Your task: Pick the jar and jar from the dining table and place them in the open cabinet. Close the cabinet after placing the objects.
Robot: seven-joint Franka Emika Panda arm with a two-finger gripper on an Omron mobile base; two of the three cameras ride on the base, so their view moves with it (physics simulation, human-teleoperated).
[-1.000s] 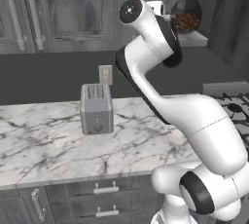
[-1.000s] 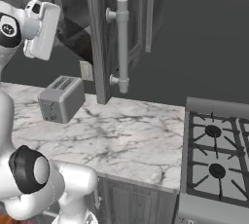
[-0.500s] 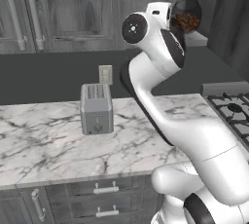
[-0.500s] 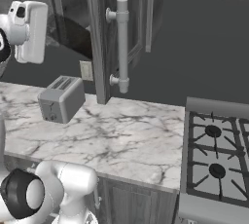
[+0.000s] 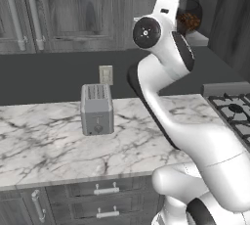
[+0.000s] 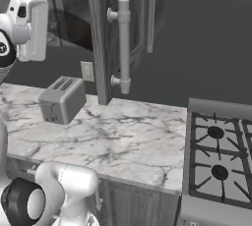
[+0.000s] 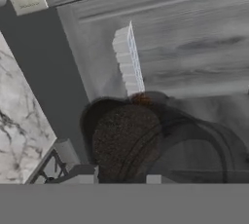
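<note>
- Round jar with brown contents, up high at the open cabinet, just past the hand, near the shelf.
- In the hand view, a second jar right at the fingertips, glass and dark contents spreading between and above them.
- Gripper narrowed, seemingly clamped on the second jar; contact itself hard to make out in the poor view.
- Whether jar bottom touches the shelf or hangs just over it: cannot tell.
- Wood-grain cabinet surface beyond the jar, a pale stepped block just above it.
- Arm raised, wrist up at cabinet height.
- Open door edge-on in the right base view, long silver handle upright on it.
- Closed cabinet doors to the left, bar handles vertical.
- Below, marble counter with toaster near the back wall, outlet just behind it.
- Stove beside the counter on the right.
- Drawers under the counter.
</note>
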